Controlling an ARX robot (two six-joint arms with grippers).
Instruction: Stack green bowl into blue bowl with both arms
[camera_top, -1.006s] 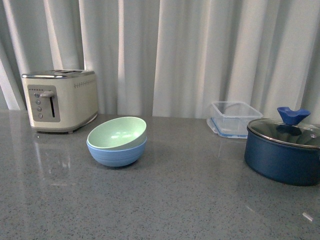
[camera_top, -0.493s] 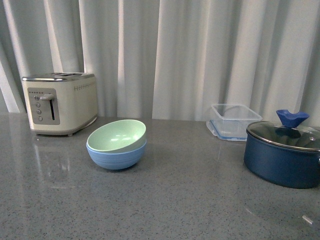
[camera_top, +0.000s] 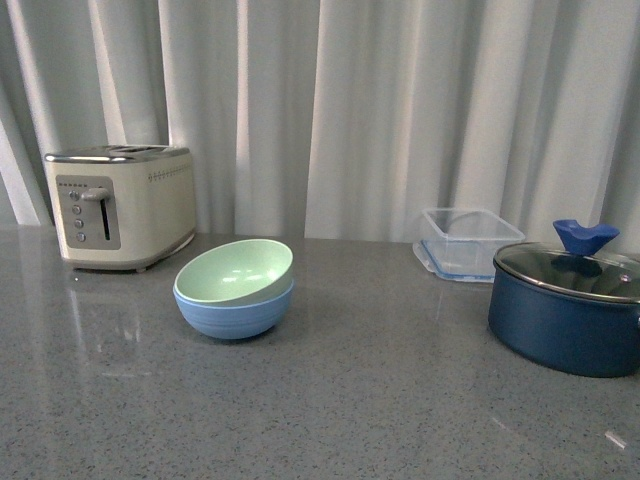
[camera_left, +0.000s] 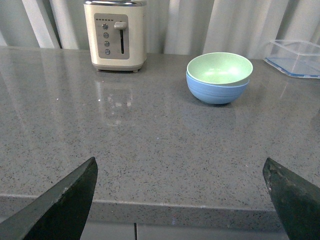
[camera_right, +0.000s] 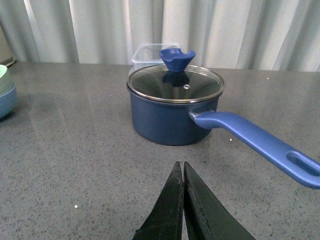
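The green bowl (camera_top: 236, 268) sits nested, slightly tilted, in the blue bowl (camera_top: 234, 312) at center left of the counter (camera_top: 380, 400). Both look light, stiff and smooth; a rim hold suits. Left gripper (camera_left: 180, 192) jaws gape wide, empty; right gripper (camera_right: 183, 200) jaws pressed together, empty.

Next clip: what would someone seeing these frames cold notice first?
Most eye-catching is the green bowl already nested, slightly tilted, inside the blue bowl on the grey countertop, just right of the cream toaster. At far right sits a navy saucepan with a glass lid, a clear plastic container behind it. Neither claw touches anything: the left claw is spread wide, the right claw pressed shut.
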